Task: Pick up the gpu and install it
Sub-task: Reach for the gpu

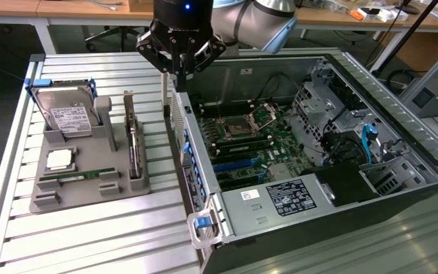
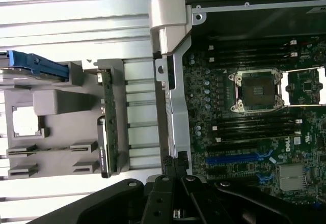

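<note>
Open computer case (image 1: pixel 333 234) lies on a slatted metal table (image 1: pixel 89 240), its motherboard (image 1: pixel 257 142) exposed.
On the exterior view's left, just beside the case, a grey holder (image 1: pixel 82 191) carries an upright silver hard drive (image 1: pixel 67 114) in a blue frame, a square processor chip (image 1: pixel 59 160) lying flat, and a narrow green memory stick (image 1: pixel 78 176) near the chip.

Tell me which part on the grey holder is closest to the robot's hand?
The gpu, the thin dark card standing on edge; the hard drive, chip and memory stick sit farther off.
</note>
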